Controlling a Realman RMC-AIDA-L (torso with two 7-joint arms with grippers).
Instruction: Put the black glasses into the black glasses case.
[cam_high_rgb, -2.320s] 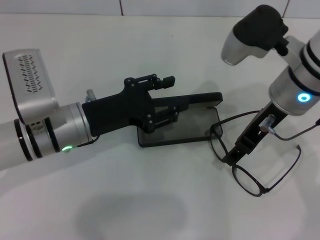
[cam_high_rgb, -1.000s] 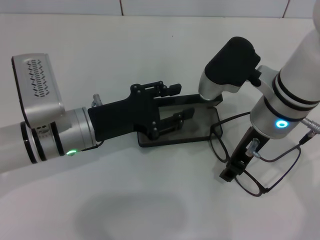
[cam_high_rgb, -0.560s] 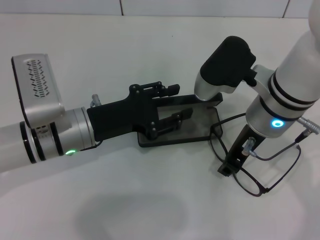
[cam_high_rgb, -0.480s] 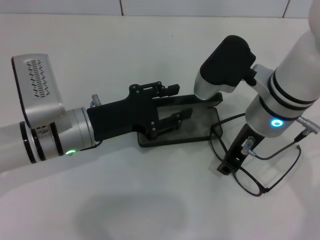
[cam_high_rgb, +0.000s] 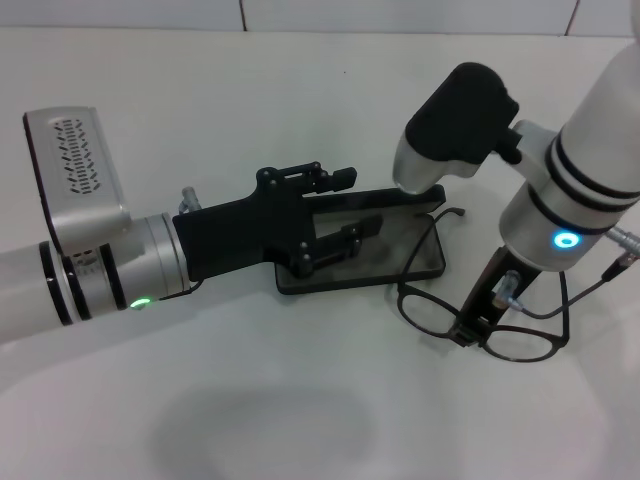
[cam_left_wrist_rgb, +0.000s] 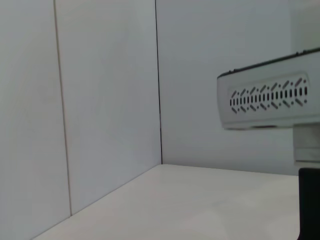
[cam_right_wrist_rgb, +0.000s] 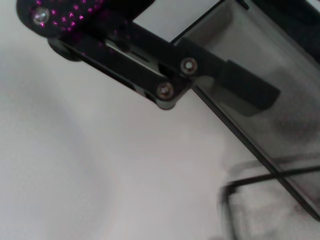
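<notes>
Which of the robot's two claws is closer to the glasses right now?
The right. The right gripper is at the bridge of the black glasses, while the left gripper is off to the left, open above the black glasses case.
</notes>
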